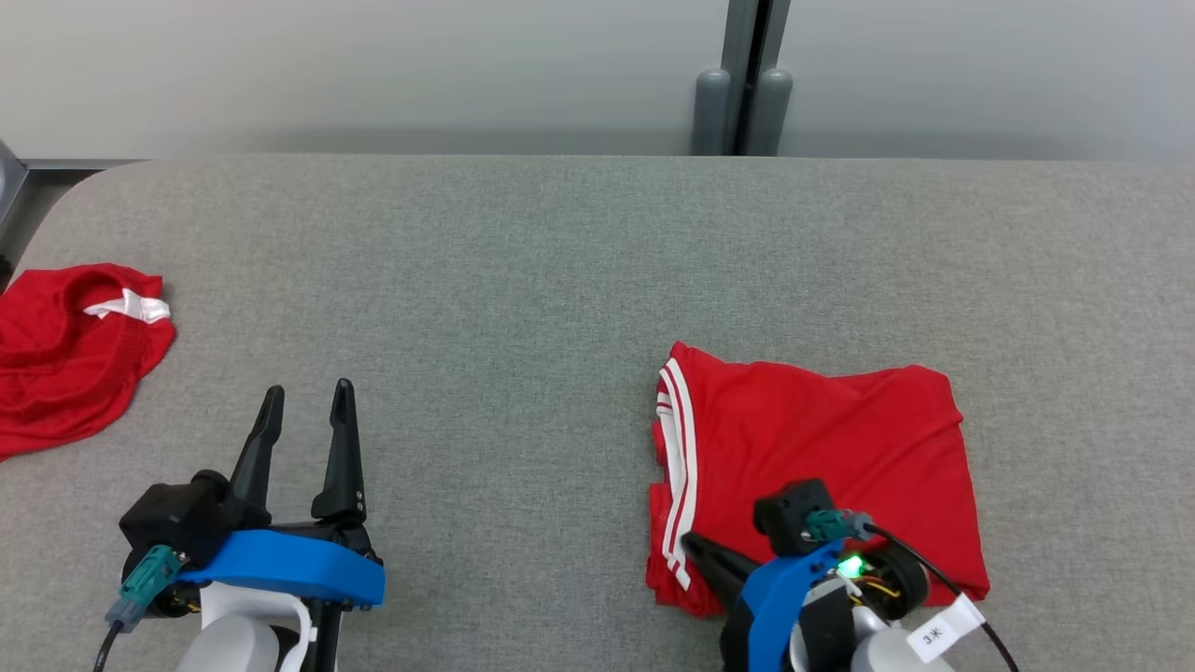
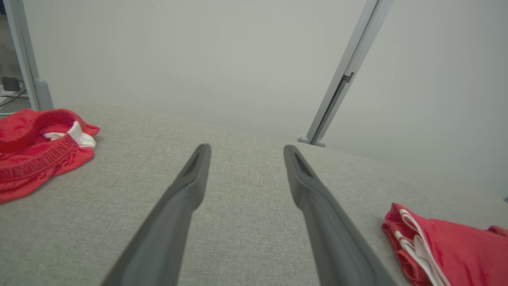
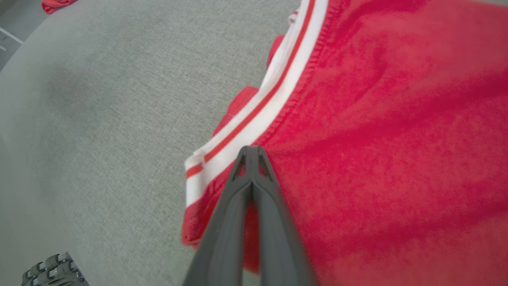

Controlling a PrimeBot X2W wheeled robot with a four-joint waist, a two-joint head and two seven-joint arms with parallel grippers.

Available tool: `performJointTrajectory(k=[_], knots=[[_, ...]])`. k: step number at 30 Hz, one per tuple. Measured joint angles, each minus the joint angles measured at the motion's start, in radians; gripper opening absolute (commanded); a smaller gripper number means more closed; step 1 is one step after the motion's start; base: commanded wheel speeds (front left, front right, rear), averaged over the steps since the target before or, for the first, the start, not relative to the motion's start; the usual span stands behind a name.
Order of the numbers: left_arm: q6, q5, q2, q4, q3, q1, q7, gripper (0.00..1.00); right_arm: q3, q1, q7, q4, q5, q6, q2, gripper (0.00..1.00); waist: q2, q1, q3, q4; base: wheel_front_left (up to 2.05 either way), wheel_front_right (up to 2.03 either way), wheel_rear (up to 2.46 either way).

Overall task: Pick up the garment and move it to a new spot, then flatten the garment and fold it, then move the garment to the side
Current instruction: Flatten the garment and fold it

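**Desk** (image 1: 523, 280): flat top covered in grey woven cloth with a fine heathered grain. The far left corner is rounded. A pale wall panel and a grey upright post (image 1: 744, 84) stand behind it.

**Folded red garment** (image 1: 831, 439): bright red, slightly fuzzy knit, folded into a rough rectangle with soft creases. It lies on the right half of the desk, near the front edge. A white striped band (image 1: 680, 448) with thin red lines runs down its left edge. The layered folds beneath stick out a little there.

**Crumpled red shorts** (image 1: 65, 364): shiny mesh-like red cloth with a gathered elastic waistband and a white tab, heaped at the far left edge of the desk. They are well apart from the folded garment.

**Left gripper** (image 1: 308, 390): two long, dark, tapering fingers, spread apart and empty. It sits above bare desk between the two red items and touches neither.

**Right gripper** (image 1: 693, 541): fingers pressed together to a single point. The tip is down on the folded garment's near left corner, on the red cloth just beside the striped band. Whether any cloth is pinched between the tips cannot be told.

**By view:**
- The head view gives the garment's whole outline.
- The right wrist view gives the band's stitched seam and the closed fingertips (image 3: 251, 150) against the fabric.
- The left wrist view gives the stacked fold edges side-on.
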Motion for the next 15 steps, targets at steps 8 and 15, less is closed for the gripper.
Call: performJointTrajectory(k=[8, 15], knots=[[-0.007, 0.0, -0.002, 0.017, -0.015, -0.007, 0.0, 1.0, 0.168, -0.126, -0.053, 0.122, 0.175, 0.0, 0.002, 0.0, 0.0, 0.0, -0.007, 0.026, 0.0, 0.0, 0.0], [0.005, -0.009, 0.011, 0.017, 0.004, 0.019, 0.0, 1.0, 0.112, -0.152, -0.165, 0.025, 0.239, 0.0, 0.002, 1.0, 0.0, 0.0, -0.033, 0.005, 0.0, 0.0, 0.0]])
